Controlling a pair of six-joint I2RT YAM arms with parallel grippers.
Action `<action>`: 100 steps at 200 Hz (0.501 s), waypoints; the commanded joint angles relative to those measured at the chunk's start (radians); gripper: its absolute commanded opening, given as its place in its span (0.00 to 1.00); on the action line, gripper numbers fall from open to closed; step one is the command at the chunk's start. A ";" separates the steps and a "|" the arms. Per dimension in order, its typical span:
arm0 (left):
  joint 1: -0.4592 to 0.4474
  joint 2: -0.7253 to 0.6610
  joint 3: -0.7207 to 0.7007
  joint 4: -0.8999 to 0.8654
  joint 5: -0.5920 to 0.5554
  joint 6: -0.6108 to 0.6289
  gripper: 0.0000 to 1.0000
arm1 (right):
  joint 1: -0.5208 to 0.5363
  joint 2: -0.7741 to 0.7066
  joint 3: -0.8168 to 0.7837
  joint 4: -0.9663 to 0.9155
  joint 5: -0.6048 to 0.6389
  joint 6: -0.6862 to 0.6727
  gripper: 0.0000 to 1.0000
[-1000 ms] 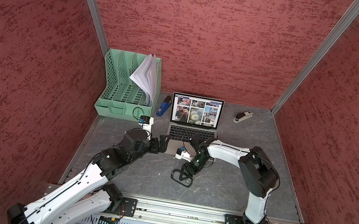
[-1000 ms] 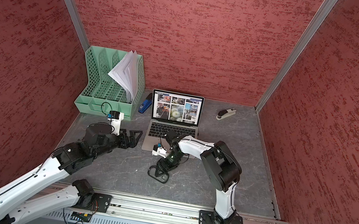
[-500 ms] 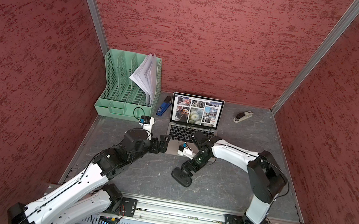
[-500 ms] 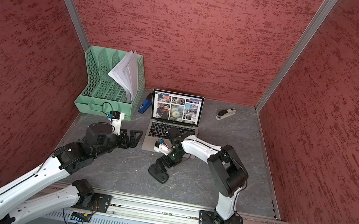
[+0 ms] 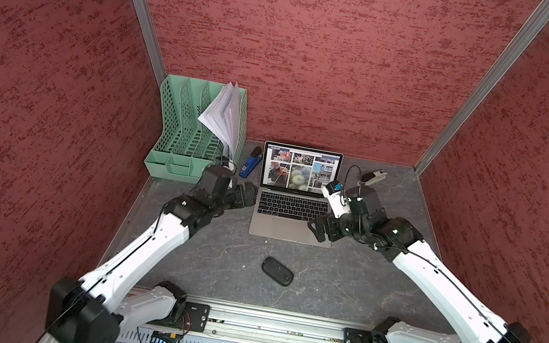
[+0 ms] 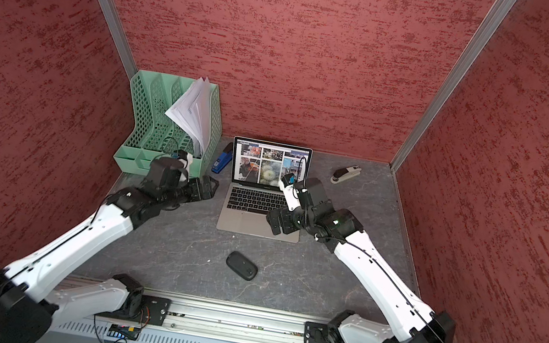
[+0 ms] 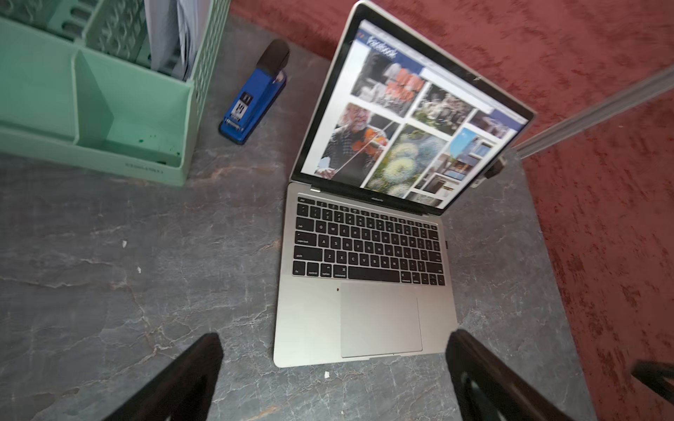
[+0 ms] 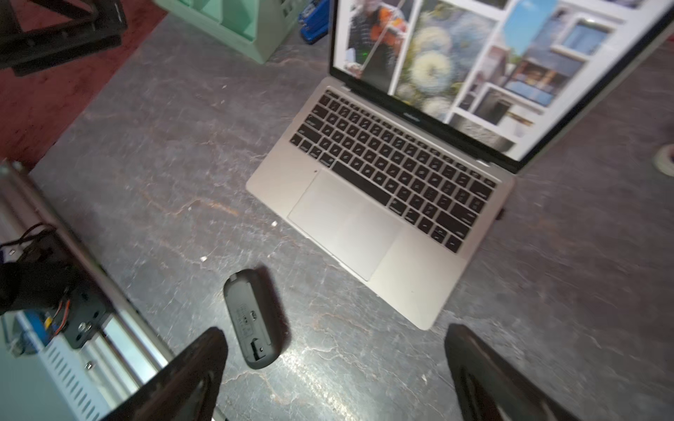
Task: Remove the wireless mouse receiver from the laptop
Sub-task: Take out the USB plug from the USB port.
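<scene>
Far left, green organizer (image 5: 191,144): a sheaf of papers (image 5: 223,119) leans in the slot nearest the laptop (image 5: 288,228). A blue stapler (image 5: 250,165) lies just beside it. Arm reaching forward, the left gripper (image 5: 246,194) hangs high by the laptop's left edge, jaws wide, empty. The black mouse (image 5: 277,271) lies in front. The wireless mouse receiver (image 7: 446,243) sits plugged into the laptop's right edge (tiny dark stub, seen only in wrist views). The right gripper (image 5: 321,229) hovers over the front right corner, jaws spread, holding nothing

Our arms (image 5: 157,239) wear white shells between black joints (image 5: 401,233); thin black cables (image 5: 462,297) trace them, and black base plates (image 5: 196,316) carry small screws on our silver rail (image 5: 270,332).
</scene>
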 commanded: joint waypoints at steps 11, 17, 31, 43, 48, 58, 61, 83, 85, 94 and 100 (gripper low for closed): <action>0.050 0.308 0.148 -0.203 0.206 -0.049 1.00 | -0.075 0.038 0.079 -0.111 0.237 0.116 0.98; 0.044 0.353 0.170 -0.223 0.202 -0.044 1.00 | -0.091 0.054 0.082 -0.120 0.244 0.116 0.98; 0.030 0.417 0.197 -0.245 0.171 -0.029 1.00 | -0.124 0.095 0.076 -0.132 0.266 0.108 0.98; 0.023 0.447 0.205 -0.250 0.163 -0.030 1.00 | -0.152 0.134 0.072 -0.140 0.279 0.109 0.97; 0.022 0.458 0.208 -0.251 0.172 -0.032 1.00 | -0.162 0.148 0.070 -0.141 0.280 0.114 0.97; 0.016 0.487 0.224 -0.268 0.180 -0.042 1.00 | -0.182 0.165 0.058 -0.129 0.274 0.114 0.97; 0.014 0.498 0.231 -0.281 0.173 -0.044 1.00 | -0.187 0.168 0.052 -0.123 0.277 0.113 0.97; -0.015 0.588 0.310 -0.387 0.058 -0.024 0.98 | -0.222 0.184 0.013 -0.066 0.306 0.112 0.96; -0.017 0.596 0.317 -0.393 0.050 -0.022 0.98 | -0.226 0.186 0.010 -0.060 0.309 0.112 0.96; -0.023 0.624 0.340 -0.413 0.026 -0.007 0.97 | -0.240 0.188 -0.009 -0.027 0.300 0.105 0.96; -0.025 0.646 0.351 -0.419 0.016 -0.002 0.97 | -0.250 0.191 -0.023 -0.002 0.284 0.096 0.95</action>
